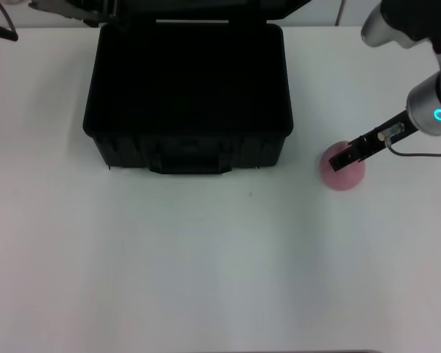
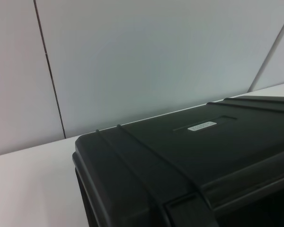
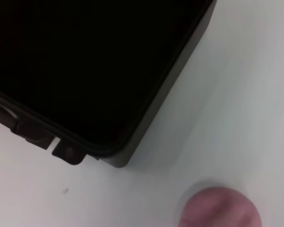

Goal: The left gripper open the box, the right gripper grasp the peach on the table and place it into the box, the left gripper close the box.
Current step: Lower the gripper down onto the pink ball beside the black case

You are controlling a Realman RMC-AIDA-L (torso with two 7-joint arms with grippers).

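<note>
1. The box (image 1: 187,110) stands open on the bench (image 1: 206,279), lid raised at the back, so the peach pick-up looks to be the step in hand
2. The right pincer (image 1: 341,160) sits on top of the peach (image 1: 344,175), right of the box; whether it is released or clenched I cannot tell
3. Next: grip firmly, lift, carry over the box's right wall
4. The left pincer is partly in sight at the top edge of the head view

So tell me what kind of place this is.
Probably a robot lab or test bench: a plain white table holding only a black box and a peach, bare panelled wall behind, and the right gripper at the peach.
</note>
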